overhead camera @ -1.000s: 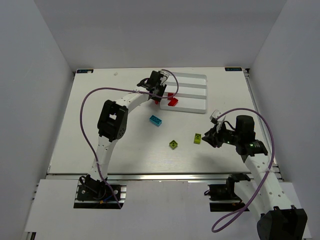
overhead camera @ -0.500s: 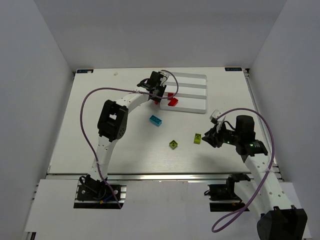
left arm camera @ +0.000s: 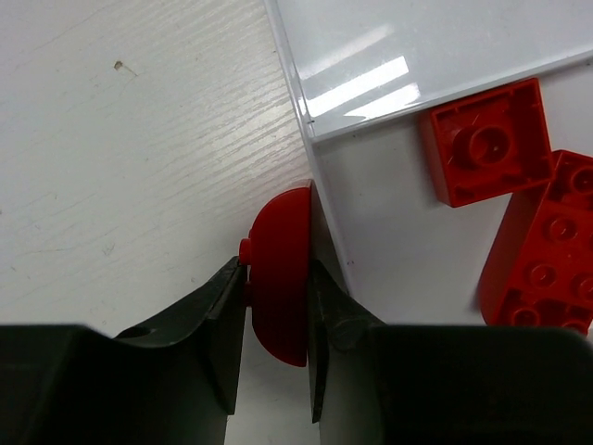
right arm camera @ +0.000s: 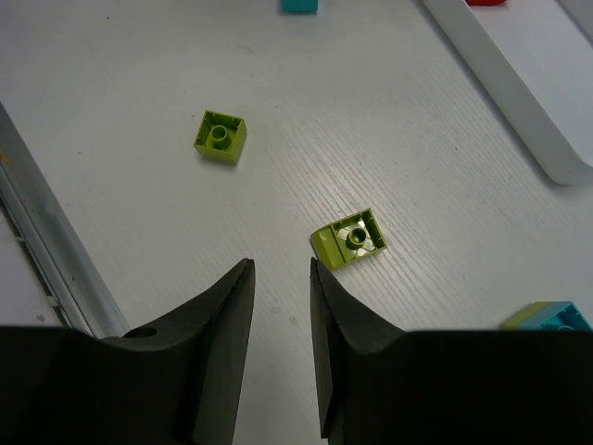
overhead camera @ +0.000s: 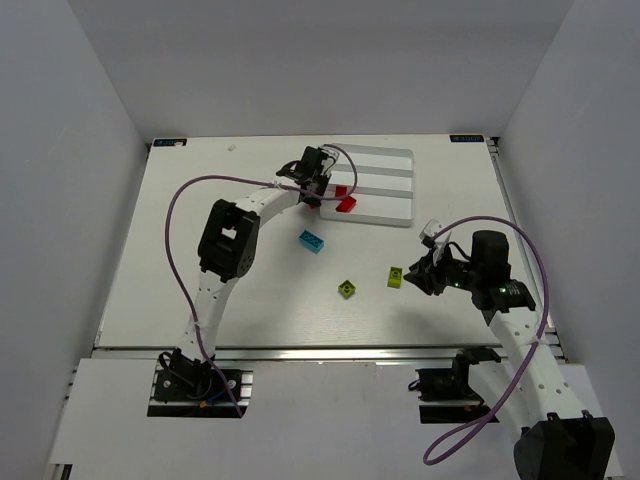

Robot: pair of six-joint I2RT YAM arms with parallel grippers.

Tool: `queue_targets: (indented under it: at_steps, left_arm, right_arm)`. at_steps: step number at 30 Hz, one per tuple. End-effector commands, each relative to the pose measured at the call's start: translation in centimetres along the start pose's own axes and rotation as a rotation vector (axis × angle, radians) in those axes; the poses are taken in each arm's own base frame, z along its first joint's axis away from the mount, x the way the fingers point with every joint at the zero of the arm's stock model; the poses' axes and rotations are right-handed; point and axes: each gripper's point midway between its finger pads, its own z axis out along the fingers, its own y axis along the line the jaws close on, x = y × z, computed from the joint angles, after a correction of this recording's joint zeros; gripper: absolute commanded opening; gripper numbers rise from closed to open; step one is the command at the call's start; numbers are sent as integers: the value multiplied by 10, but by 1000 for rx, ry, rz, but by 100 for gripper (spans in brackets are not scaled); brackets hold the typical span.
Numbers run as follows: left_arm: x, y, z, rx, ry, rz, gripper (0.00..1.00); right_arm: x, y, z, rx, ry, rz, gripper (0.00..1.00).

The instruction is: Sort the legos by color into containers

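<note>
My left gripper (overhead camera: 318,187) is shut on a rounded red lego (left arm camera: 281,273) and holds it against the left rim of the white tray (overhead camera: 385,160). Two more red legos (left arm camera: 486,139) (left arm camera: 542,250) lie in the tray's near compartment, at its left end (overhead camera: 345,198). A cyan lego (overhead camera: 311,240) lies on the table in front of the tray. Two yellow-green legos (overhead camera: 347,288) (overhead camera: 396,276) lie further forward. My right gripper (overhead camera: 424,270) is open and empty just right of the second one, which shows in the right wrist view (right arm camera: 350,237) ahead of the jaws (right arm camera: 281,269).
The tray's two far compartments (left arm camera: 389,56) hold nothing that I can see. In the right wrist view the tray's corner (right arm camera: 519,102) is at the upper right and the other yellow-green lego (right arm camera: 220,136) at the upper left. White walls enclose the table.
My left gripper has shifted very slightly at the tray's left rim with the red lego in it. The right arm has not moved.
</note>
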Motion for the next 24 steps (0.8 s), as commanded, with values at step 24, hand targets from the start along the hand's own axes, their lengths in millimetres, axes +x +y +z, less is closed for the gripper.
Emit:
queue_targets:
  at_steps: [24]
  left_arm:
    - [-71, -48, -81, 337, -278, 147, 37]
  right_arm:
    - [-7, 2, 0, -22, -15, -19, 37]
